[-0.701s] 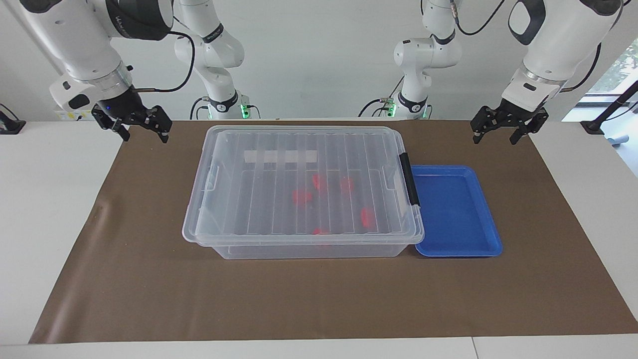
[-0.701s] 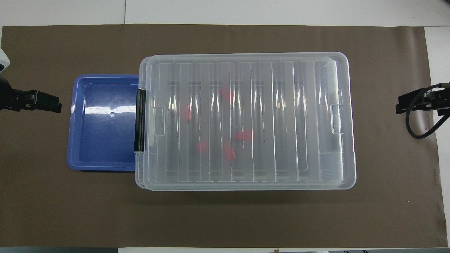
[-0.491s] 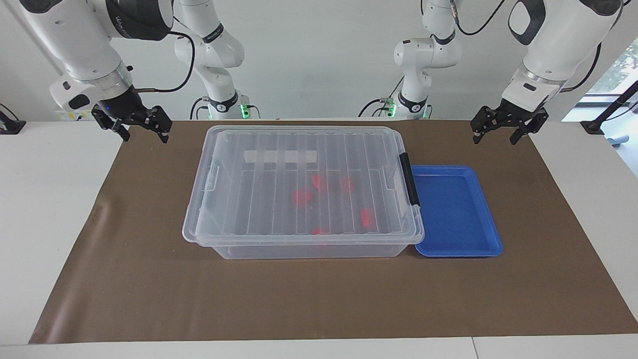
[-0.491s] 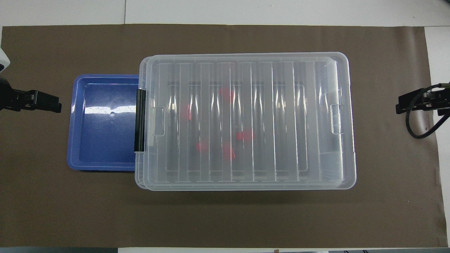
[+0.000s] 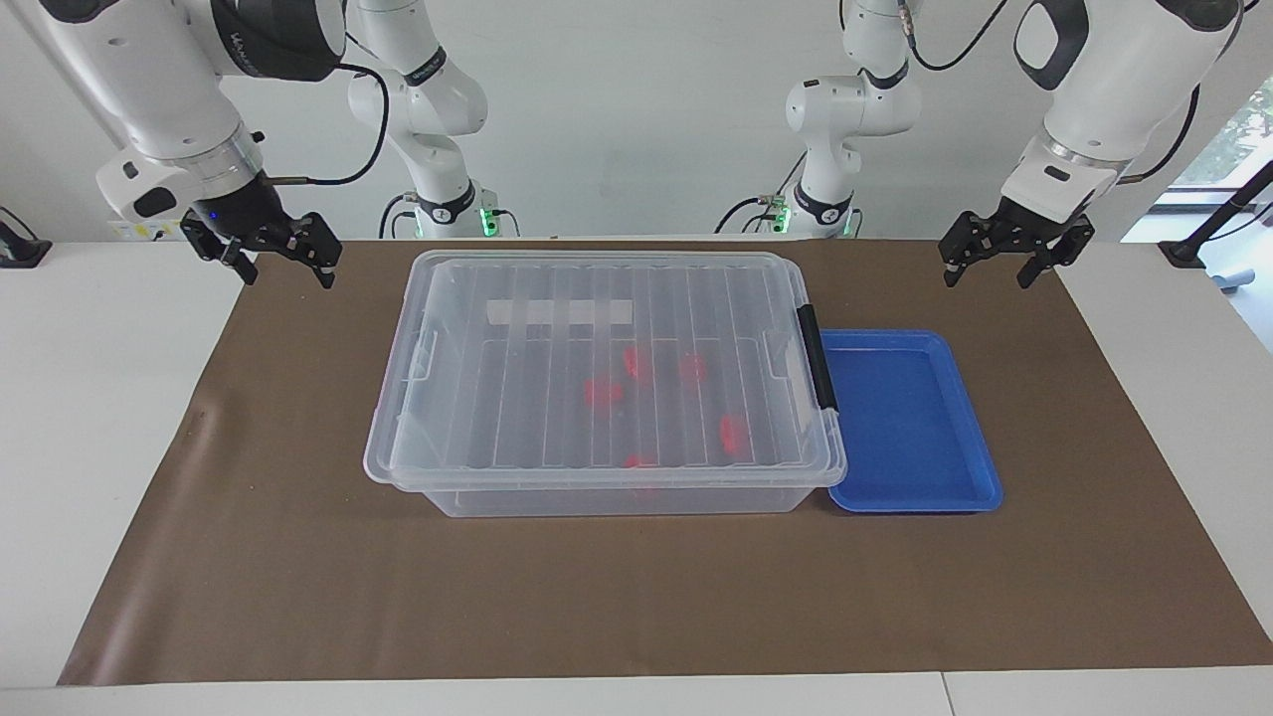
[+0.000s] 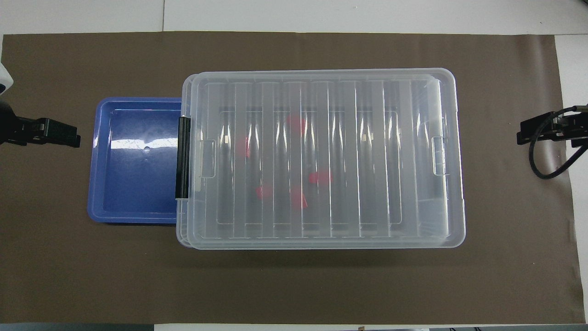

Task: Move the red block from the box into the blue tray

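Observation:
The box stands in the middle of the brown mat with its ribbed clear lid on and its black latch toward the left arm's end. Several red blocks lie inside under the lid, and they also show in the overhead view. The blue tray lies empty against the latch end of the box. My left gripper hangs open over the mat's corner by the tray. My right gripper hangs open over the mat's other corner by the robots. Both are empty and well apart from the box.
A brown mat covers most of the white table. In the overhead view the left gripper and right gripper show at the mat's two ends. A black cable loop hangs by the right gripper.
The right gripper has shifted very slightly. The left gripper, box, tray and blocks have not moved.

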`<state>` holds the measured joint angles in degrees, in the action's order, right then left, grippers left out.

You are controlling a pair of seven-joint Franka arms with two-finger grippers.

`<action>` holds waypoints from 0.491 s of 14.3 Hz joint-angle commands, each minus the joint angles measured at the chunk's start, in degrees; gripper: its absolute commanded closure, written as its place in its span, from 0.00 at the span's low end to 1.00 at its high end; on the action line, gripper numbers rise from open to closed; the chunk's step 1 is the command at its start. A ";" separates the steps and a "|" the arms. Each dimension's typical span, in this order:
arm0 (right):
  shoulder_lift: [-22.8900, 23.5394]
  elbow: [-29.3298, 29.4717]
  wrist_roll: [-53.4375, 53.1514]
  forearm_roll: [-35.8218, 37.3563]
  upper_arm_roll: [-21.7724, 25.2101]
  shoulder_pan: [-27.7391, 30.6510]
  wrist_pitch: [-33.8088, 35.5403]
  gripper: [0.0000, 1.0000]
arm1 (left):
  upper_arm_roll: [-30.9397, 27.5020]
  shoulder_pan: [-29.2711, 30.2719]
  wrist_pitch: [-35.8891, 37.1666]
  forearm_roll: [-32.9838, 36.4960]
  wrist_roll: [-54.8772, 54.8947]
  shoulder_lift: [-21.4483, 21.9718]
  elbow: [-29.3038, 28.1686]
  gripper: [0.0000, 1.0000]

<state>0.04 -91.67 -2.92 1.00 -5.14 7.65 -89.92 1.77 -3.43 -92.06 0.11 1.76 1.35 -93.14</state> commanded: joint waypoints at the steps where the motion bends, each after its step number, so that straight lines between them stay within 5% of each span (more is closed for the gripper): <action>1: 0.48 0.09 -4.63 -0.47 -2.76 0.53 -2.09 0.00 | -0.10 0.17 1.01 -0.46 0.70 0.76 -0.02 0.00; 7: 1.54 -6.76 -8.49 -0.56 -5.93 0.44 -11.30 0.00 | -0.10 0.17 1.10 -0.46 0.70 0.76 -0.11 0.00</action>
<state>1.58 -94.77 -8.30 0.93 -9.34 7.63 -96.72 1.77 -3.43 -92.06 0.11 1.76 1.35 -93.14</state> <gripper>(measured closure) 0.000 0.000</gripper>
